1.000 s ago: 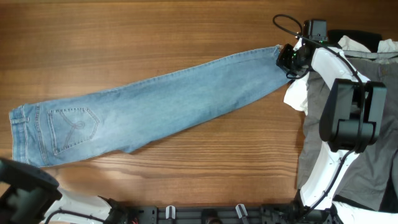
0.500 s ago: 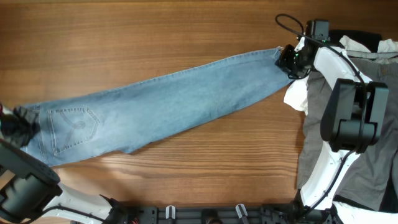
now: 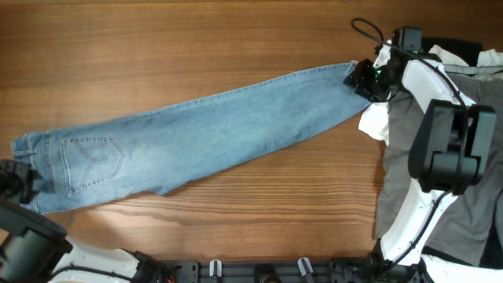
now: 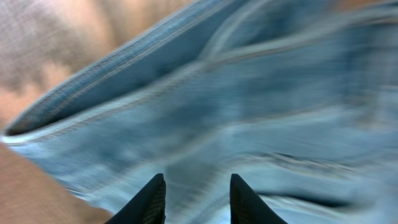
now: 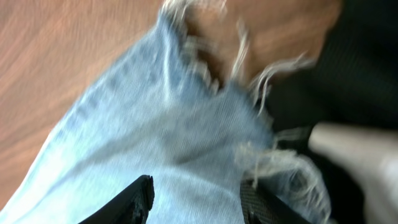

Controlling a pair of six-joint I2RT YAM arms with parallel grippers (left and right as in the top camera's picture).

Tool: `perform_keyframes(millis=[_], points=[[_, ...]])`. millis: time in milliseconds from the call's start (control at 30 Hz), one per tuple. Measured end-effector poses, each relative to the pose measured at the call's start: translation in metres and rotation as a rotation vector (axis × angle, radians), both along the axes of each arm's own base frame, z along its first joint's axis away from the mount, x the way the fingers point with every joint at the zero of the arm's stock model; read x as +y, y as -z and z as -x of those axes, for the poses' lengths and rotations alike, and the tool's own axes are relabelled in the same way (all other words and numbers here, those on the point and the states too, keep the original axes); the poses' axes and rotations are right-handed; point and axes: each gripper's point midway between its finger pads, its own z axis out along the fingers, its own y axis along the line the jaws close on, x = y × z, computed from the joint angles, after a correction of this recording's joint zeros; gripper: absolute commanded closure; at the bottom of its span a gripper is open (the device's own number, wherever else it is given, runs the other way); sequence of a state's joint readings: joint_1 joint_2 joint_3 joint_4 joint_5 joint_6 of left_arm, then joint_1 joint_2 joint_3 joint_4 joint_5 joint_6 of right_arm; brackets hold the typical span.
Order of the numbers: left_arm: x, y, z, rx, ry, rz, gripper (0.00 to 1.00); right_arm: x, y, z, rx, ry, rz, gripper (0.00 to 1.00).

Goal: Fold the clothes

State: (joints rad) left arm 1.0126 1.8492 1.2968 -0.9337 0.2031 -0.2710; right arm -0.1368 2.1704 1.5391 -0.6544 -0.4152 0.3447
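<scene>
Jeans lie flat and long across the wooden table, with the waist end at the left and the frayed leg end up at the right. The left gripper sits at the waist edge with its fingers a little apart, and no cloth looks pinched between them. The right gripper is over the frayed hem with its fingers wider apart, and the hem lies loose under them. This cloth looks soft and floppy, but thick and a bit heavy. It would sag where it is lifted and drag on the wood, and it will not break. The thick waistband looks good to hold. At the other end, a grab just above the loose threads seems best, since threads pull out. The white cloth and the grey trousers lie just beside that hem and could get grabbed by mistake.
</scene>
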Motion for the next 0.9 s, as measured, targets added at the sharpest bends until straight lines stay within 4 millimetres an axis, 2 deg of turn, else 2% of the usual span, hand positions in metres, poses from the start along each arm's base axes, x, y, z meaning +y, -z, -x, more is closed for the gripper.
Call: perform_keyframes(millis=[67, 100, 167, 233, 333, 400, 467, 500, 567, 667, 767, 800, 833, 900], points=[[0.004, -0.021, -0.014, -0.079, 0.016, -0.026, 0.62, 0.006, -0.007, 0.008, 0.002, -0.020, -0.035, 0.49], [0.006, -0.038, -0.022, -0.128, 0.025, -0.053, 0.61, 0.008, -0.013, 0.009, -0.008, -0.031, -0.045, 0.48], [0.009, -0.071, -0.034, -0.211, 0.046, -0.111, 0.59, 0.012, -0.036, 0.009, -0.057, -0.052, -0.057, 0.41], [0.007, -0.114, -0.046, -0.310, 0.080, -0.190, 0.58, 0.012, -0.070, 0.004, -0.145, -0.068, -0.042, 0.34], [-0.016, -0.171, -0.063, -0.441, 0.158, -0.275, 0.53, 0.005, -0.121, 0.000, -0.271, -0.063, 0.020, 0.34], [-0.037, -0.189, -0.072, -0.485, 0.215, -0.292, 0.52, -0.002, -0.136, 0.001, -0.301, -0.047, 0.071, 0.34], [-0.059, -0.198, -0.081, -0.511, 0.275, -0.286, 0.50, -0.010, -0.137, 0.001, -0.295, -0.027, 0.116, 0.36], [-0.079, -0.202, -0.089, -0.525, 0.339, -0.274, 0.48, -0.017, -0.131, 0.004, -0.271, -0.011, 0.149, 0.36], [-0.101, -0.202, -0.097, -0.527, 0.415, -0.256, 0.48, -0.020, -0.123, 0.007, -0.236, -0.004, 0.165, 0.42], [-0.136, -0.196, -0.106, -0.506, 0.528, -0.216, 0.47, -0.022, -0.099, 0.022, -0.125, 0.005, 0.168, 0.50], [-0.169, -0.190, -0.112, -0.473, 0.645, -0.202, 0.46, -0.022, -0.080, 0.030, -0.050, 0.008, 0.163, 0.50], [-0.176, -0.188, -0.113, -0.461, 0.677, -0.204, 0.45, -0.022, -0.074, 0.030, -0.041, 0.004, 0.162, 0.48], [-0.186, -0.186, -0.114, -0.446, 0.718, -0.210, 0.43, -0.022, -0.070, 0.028, -0.042, -0.003, 0.164, 0.37], [-0.200, -0.182, -0.115, -0.416, 0.783, -0.223, 0.38, -0.024, -0.067, 0.019, -0.074, -0.016, 0.176, 0.35]])
